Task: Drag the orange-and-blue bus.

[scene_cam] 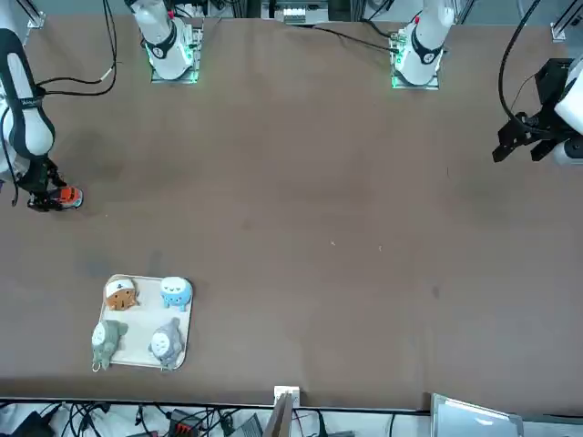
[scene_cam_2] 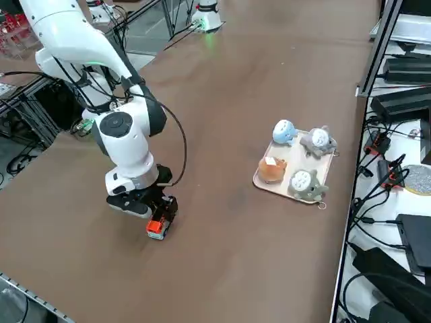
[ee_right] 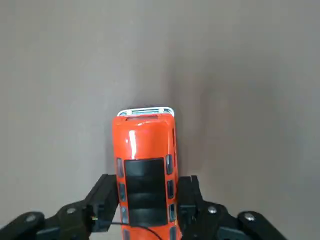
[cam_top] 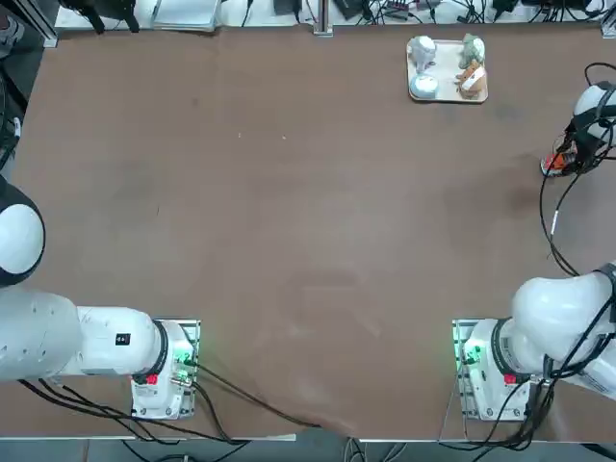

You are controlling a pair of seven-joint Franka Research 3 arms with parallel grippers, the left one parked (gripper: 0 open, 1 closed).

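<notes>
Item: orange-and-blue bus [ee_right: 146, 165]. A small orange-red toy vehicle with a dark panel along its roof, small dark windows down both flanks and a pale bluish strip across its visible end. It is stood on the brown table [cam_top: 289, 241], at the robot's right-hand edge, well apart from the tray. In the overhead view it is seen only as a patch of red beneath the wrist [cam_top: 556, 166]; in the front view it is shown at the far left of the table [scene_cam: 68, 195]; in the side view it is shown beneath the gripper, resting on the surface [scene_cam_2: 157, 227].

Item: right gripper [ee_right: 146, 200]. It is lowered to the table over the bus, with the fingers pointed downward. Both black fingers [ee_right: 106, 195] are pressed against the long sides of the bus toward its rear half, one on each flank, so that the toy is clamped between them. The front part of the bus is left projecting beyond the fingertips. The same gripper is visible in the side view [scene_cam_2: 160, 214].

Item: tray [scene_cam_2: 324, 182]. A pale, square tray set near the far right corner of the table as seen from the robot. Four small figurines are held on it: one orange-brown [scene_cam_2: 271, 169], one blue and white [scene_cam_2: 284, 132] and two grey [scene_cam_2: 317, 141].
</notes>
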